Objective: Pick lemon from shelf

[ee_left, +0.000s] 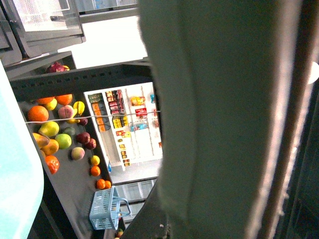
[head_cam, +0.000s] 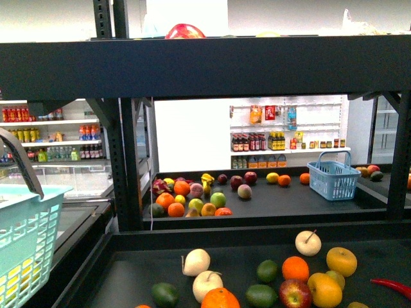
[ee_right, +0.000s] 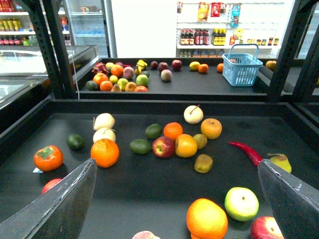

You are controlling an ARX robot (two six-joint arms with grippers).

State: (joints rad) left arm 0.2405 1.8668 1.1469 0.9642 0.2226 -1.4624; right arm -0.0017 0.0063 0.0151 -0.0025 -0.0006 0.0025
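Although the right pincer (ee_right: pixel 176 163) hangs over the lower tray of the shelf (head_cam: pixel 128 276), its two fingers are spread wide and hold nothing, so I judge that the picking is not yet begun. The lemon (head_cam: pixel 325 290), as I take it, is the yellow fruit just beside the red apple (head_cam: pixel 295 293), among the other fruit on this tray, but I am not sure. In the left wrist view a big grey shape close to the lens hides the left pincer, so I cannot tell its state. Reaching, closing and lifting all remain.

Right hand (ee_right: pixel 175 167) tilted forward and down, its two dark fingers (ee_right: pixel 60 204) spread wide apart
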